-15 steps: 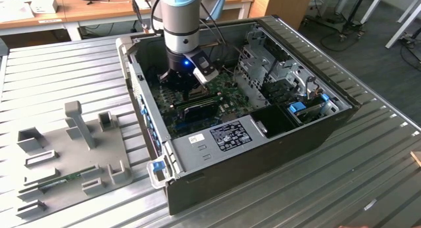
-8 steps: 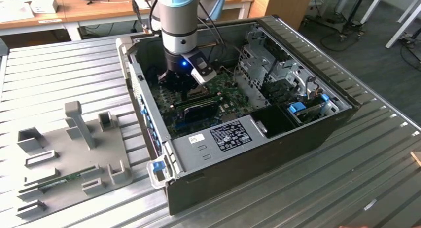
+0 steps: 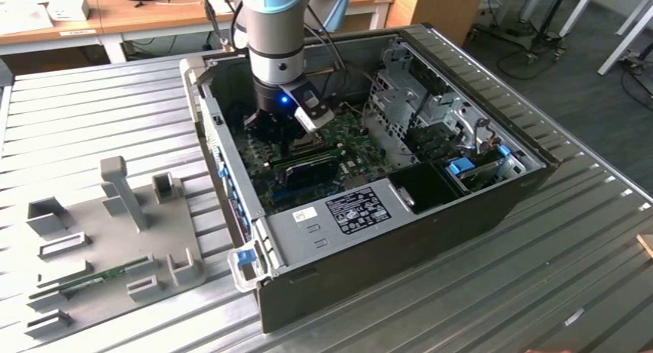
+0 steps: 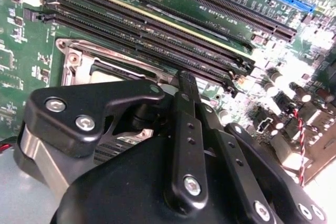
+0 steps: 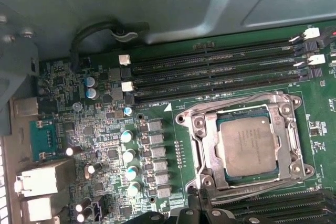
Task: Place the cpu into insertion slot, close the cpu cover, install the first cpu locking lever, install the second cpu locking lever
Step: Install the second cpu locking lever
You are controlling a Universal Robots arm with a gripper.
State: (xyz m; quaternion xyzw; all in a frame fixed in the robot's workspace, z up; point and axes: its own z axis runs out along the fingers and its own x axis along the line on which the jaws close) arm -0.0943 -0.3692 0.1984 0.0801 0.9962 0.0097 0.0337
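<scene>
Seemingly the first two steps were done: in the first wrist view the cpu [image 5: 247, 144] lay flat in the insertion slot [image 5: 185, 121], and the cpu cover [image 5: 209, 148] appeared to be down over it, the chip showing through its square window. By my judgement the step in hand was the locking levers. Whether either lever was already latched could not be told from these views.

That step would call for a steady push on a thin wire lever close to the cover, without scraping the green circuit board [image 5: 105, 129] or the long memory slots [image 5: 220, 74] just beside the socket.

Seen in the upper middle of the exterior view, the gripper [image 3: 268, 130] hung low inside the open computer case [image 3: 408, 238], right over the board. The socket sat near the gripper's tip, slightly to one side of it and apparently apart from it. The gripper was fully shut, and nothing was visibly held in it.
</scene>
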